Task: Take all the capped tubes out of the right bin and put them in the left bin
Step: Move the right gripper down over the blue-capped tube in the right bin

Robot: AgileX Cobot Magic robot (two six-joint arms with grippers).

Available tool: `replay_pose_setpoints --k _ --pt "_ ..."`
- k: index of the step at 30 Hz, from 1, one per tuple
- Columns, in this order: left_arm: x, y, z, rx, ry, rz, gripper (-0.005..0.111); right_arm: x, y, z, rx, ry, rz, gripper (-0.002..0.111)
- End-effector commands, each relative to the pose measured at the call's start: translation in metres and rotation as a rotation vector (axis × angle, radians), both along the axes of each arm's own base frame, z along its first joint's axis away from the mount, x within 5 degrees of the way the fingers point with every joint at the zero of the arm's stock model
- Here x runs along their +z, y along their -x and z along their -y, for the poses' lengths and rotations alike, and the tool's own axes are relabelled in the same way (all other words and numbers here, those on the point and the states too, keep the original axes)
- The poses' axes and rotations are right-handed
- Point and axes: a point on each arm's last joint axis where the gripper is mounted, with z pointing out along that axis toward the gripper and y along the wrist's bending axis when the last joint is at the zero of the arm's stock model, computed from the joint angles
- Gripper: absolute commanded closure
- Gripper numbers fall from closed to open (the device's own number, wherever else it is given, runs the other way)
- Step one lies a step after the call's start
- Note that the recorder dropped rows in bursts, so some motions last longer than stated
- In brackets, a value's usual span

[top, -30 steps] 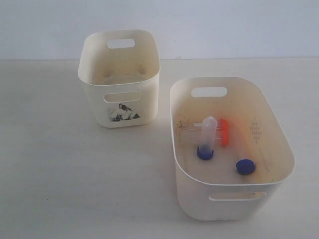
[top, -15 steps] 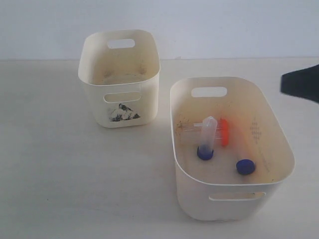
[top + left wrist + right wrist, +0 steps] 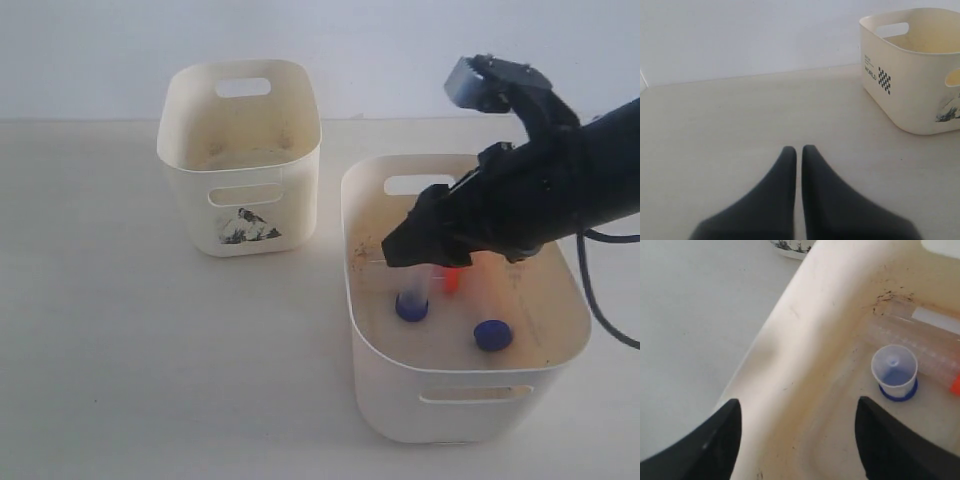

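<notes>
The right bin (image 3: 470, 405) holds a clear tube (image 3: 412, 298) standing on its blue cap, and a second clear tube lies behind it with an orange cap (image 3: 450, 280). My right gripper (image 3: 398, 252) hangs open over the bin's left part, just above these tubes and holding nothing. In the right wrist view its fingers (image 3: 720, 440) straddle the bin wall (image 3: 805, 340), with the blue-capped tube (image 3: 895, 371) and the lying tube (image 3: 925, 347) ahead. The left bin (image 3: 240, 200) with its black drawing stands apart at the back left. My left gripper (image 3: 799, 150) is shut over bare table beside that bin (image 3: 905, 85).
Another blue cap (image 3: 492, 335) lies near the right bin's front wall; I cannot make out a tube on it. Brown specks (image 3: 887, 295) mark the bin's inner corner. A black cable (image 3: 600, 300) hangs from the right arm past the bin's right side.
The right arm has come in from the right edge and now reaches over the right bin above the tubes. The tubes and bins have not moved.
</notes>
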Motion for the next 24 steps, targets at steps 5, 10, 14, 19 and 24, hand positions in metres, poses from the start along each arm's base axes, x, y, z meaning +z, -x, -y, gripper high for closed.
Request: replay_pose_setpoints --k 5,10,14,19,24 --pt "0.003 0.000 0.000 0.001 0.018 0.020 0.102 -0.019 -0.022 -0.003 -0.058 0.082 0.058 0.046" --pt "0.003 0.000 0.000 0.001 0.018 0.020 0.102 -0.019 -0.027 0.000 -0.089 0.105 0.104 0.043" --pt "0.003 0.000 0.000 0.001 0.018 0.020 0.102 -0.027 -0.034 0.002 -0.114 0.130 0.114 0.036" --pt "0.003 0.000 0.000 0.001 0.018 0.020 0.102 -0.045 -0.040 -0.001 -0.118 0.154 0.076 0.037" --pt "0.003 0.000 0.000 0.001 0.018 0.020 0.102 -0.059 -0.046 0.000 -0.140 0.180 0.062 0.037"
